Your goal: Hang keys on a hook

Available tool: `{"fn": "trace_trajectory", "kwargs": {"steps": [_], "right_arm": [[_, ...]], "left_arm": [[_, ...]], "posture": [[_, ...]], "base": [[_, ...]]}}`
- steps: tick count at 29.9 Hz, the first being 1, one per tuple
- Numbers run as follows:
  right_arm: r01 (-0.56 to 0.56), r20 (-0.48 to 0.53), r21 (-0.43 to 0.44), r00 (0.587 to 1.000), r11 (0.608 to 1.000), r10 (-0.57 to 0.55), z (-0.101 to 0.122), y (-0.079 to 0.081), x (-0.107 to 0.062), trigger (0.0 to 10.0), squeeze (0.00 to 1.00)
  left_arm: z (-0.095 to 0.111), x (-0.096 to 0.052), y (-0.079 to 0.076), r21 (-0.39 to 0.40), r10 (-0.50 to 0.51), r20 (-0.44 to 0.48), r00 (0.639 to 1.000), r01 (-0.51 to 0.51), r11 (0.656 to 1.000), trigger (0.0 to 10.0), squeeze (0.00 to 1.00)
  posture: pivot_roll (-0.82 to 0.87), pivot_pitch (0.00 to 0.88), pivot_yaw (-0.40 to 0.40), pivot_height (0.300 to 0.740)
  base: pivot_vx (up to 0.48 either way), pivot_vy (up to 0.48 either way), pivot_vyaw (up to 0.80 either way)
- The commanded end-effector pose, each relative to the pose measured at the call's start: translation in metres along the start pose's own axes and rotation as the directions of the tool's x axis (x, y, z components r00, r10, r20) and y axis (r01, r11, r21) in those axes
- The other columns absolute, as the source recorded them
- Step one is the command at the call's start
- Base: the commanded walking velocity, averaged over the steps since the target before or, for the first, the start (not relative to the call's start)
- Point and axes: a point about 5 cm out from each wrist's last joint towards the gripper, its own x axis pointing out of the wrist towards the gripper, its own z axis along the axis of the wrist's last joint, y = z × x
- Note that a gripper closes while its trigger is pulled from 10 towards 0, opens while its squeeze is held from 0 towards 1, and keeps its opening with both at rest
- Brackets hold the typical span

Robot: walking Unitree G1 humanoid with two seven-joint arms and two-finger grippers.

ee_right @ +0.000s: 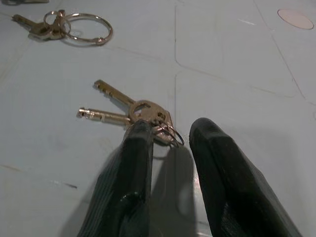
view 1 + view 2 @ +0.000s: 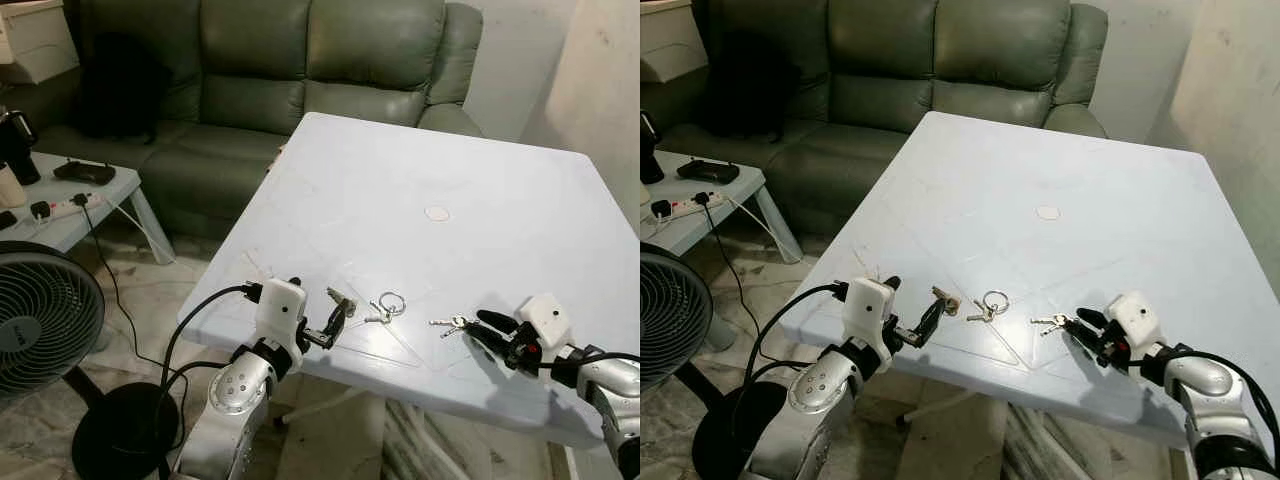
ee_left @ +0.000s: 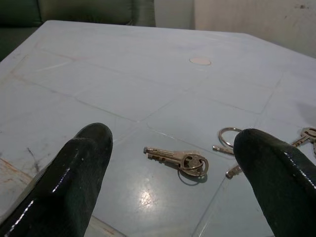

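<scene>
Silver jointed arms, white wrist boxes, black cables, glossy black two-fingered claws

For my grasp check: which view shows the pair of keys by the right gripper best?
The right wrist view: the pair of keys lies close up, its ring at the tips of the right gripper, blades and heads distinct. Both eye views show it small on the white table, just ahead of that gripper. The left wrist view catches its edge.

Both head eyes look forward and down over the tabletop [image 2: 440, 160] toward the sofa [image 2: 300, 70]. Each wrist camera skims low, close above that tabletop; only the eye views share its near edge.
</scene>
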Motion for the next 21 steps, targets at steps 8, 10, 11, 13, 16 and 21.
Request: {"fn": "trace_trajectory", "kwargs": {"steps": [8,10,11,13,16,21], "right_arm": [[-0.008,-0.003,-0.013,1.0,1.0,0.007,-0.0007,-0.0015,-0.0038,4.4,0.0],[-0.005,-0.007,-0.012,1.0,1.0,0.005,-0.0012,-0.0012,-0.0033,4.8,0.0],[-0.005,-0.007,-0.012,1.0,1.0,0.005,-0.0012,-0.0012,-0.0033,4.8,0.0],[-0.014,-0.001,-0.008,1.0,1.0,0.014,-0.0011,-0.0004,-0.003,0.8,0.0],[-0.022,-0.004,-0.012,1.0,1.0,0.022,-0.0013,0.0001,-0.0029,0.0,0.0],[-0.012,-0.005,-0.015,1.0,1.0,0.012,-0.0014,0.0003,-0.0015,0.0,0.0]], "left_arm": [[0.0027,-0.0006,-0.0015,-0.003,0.005,0.005,1.0,-0.005,1.0,10.0,0.0],[0.0026,-0.0012,-0.0018,-0.005,0.006,0.005,1.0,-0.006,1.0,10.0,0.0],[0.0026,-0.0012,-0.0018,-0.005,0.006,0.005,1.0,-0.006,1.0,10.0,0.0],[0.0025,-0.0014,-0.002,-0.007,0.007,0.005,1.0,-0.007,1.0,10.0,0.0],[0.0024,-0.0018,-0.002,-0.01,0.012,0.003,1.0,-0.012,1.0,10.0,0.0],[0.0024,-0.002,-0.0019,-0.012,0.016,0.003,1.0,-0.016,1.0,10.0,0.0]], "posture": [[0.0,0.0,-0.024,0.74],[0.0,0.0,-0.024,0.74],[0.0,0.0,-0.024,0.74],[0.0,0.0,-0.026,0.74],[0.0,0.0,-0.027,0.74],[0.01,0.0,-0.027,0.74]], "base": [[0.0,0.0,0.0],[0.0,0.0,0.0],[0.0,0.0,0.0],[0.0,0.0,0.0],[0.0,0.0,0.0],[0.0,0.0,0.0]]}}
